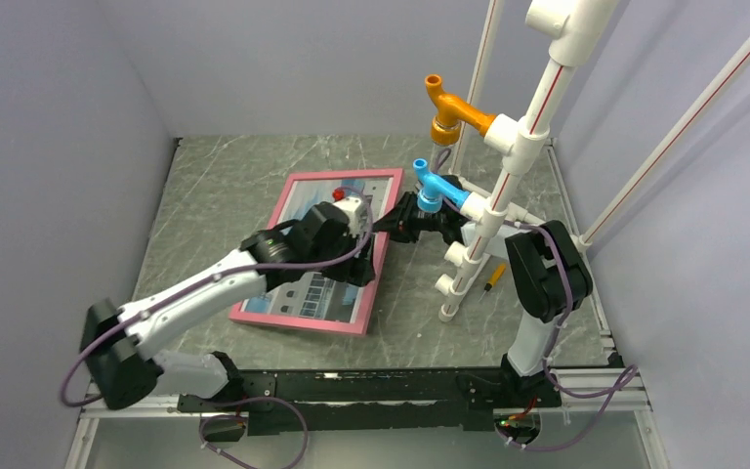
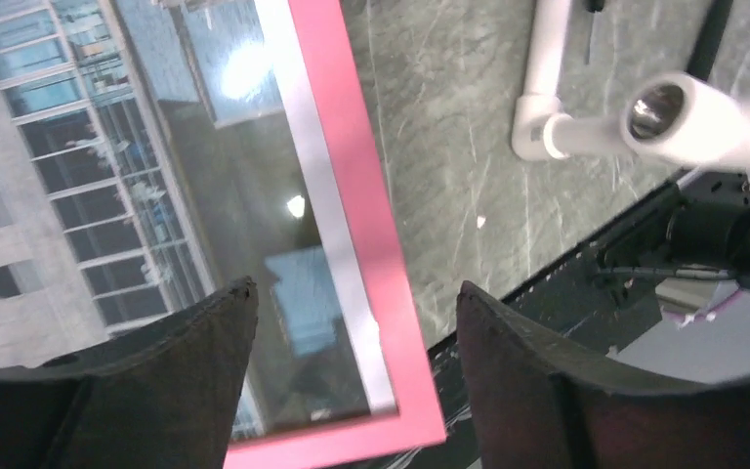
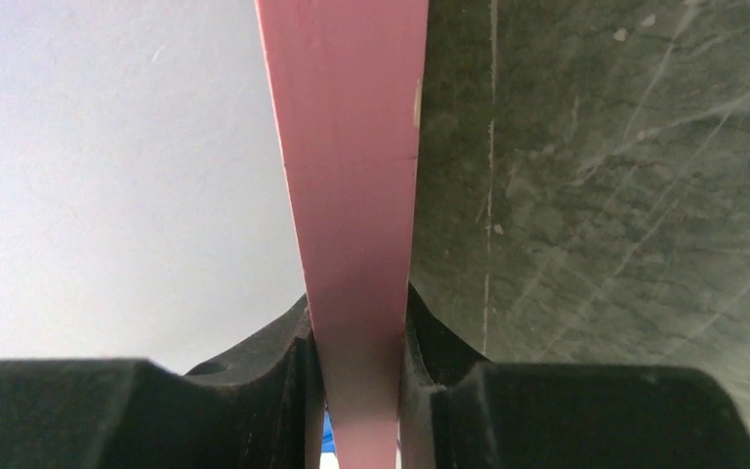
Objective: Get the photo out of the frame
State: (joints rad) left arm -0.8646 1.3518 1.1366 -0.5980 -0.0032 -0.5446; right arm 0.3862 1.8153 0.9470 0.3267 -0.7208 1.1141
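Observation:
The pink frame [image 1: 298,322] is face up, its right side held up off the grey marble table [image 1: 215,176], with the photo [image 1: 305,293] of a pale building under blue sky still behind its glass. My left gripper [image 1: 355,268] hovers open over the frame's right side. In the left wrist view its jaws stand wide apart [image 2: 352,303] above the frame's border [image 2: 352,166] and near right corner, with the photo [image 2: 78,176] to their left. My right gripper [image 1: 392,223] is shut on the frame's right edge, which shows as a pink strip [image 3: 352,147] pinched between its fingers [image 3: 359,322].
A white PVC pipe stand [image 1: 469,244] with an orange fitting [image 1: 446,107] and a blue fitting [image 1: 430,184] rises just right of the frame. A yellow-handled screwdriver [image 1: 494,277] lies by its foot. Walls close in the left, back and right. A black rail [image 1: 352,386] runs along the near edge.

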